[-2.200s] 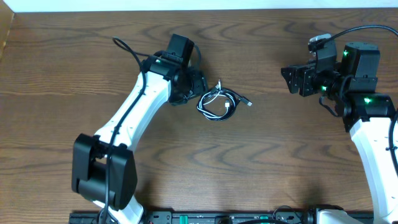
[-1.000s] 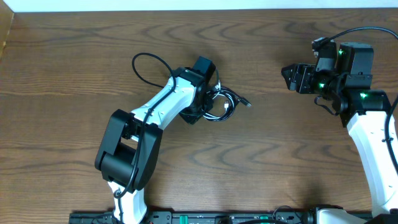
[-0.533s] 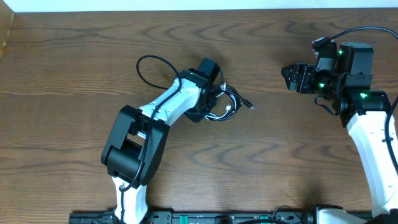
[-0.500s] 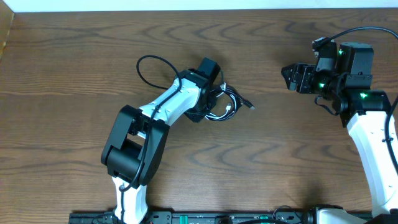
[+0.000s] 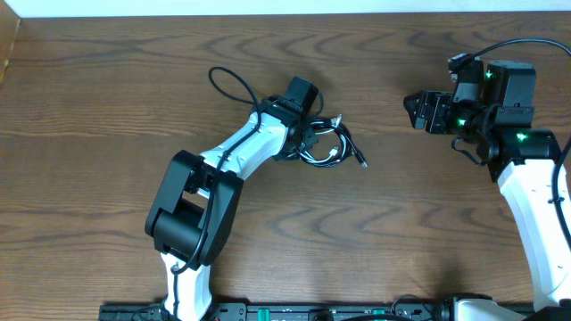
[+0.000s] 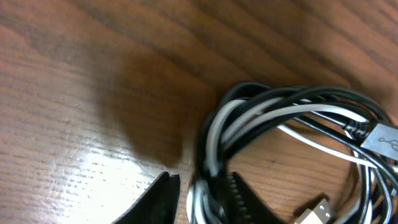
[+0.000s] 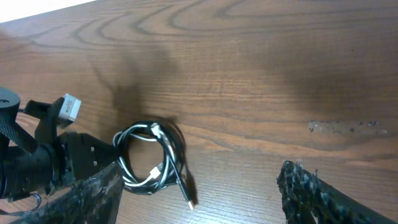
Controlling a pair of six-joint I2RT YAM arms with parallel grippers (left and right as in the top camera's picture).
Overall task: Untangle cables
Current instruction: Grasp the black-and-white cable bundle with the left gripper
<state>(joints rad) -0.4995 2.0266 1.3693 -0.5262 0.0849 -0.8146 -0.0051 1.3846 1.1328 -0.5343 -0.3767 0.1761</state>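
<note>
Left wrist view: left gripper (image 6: 200, 190) is pinched on the cables (image 6: 292, 115), with the coil running ahead and to its right. Meanwhile the right gripper (image 5: 411, 111) hangs open, well away, so left's nearer.

- The cables (image 5: 326, 147), one black, one white, lie wound in one tangled coil on the desk (image 5: 401, 223).
- My left hand (image 6: 202, 196) pinches the coil's near edge; the plugs trail beyond.
</note>
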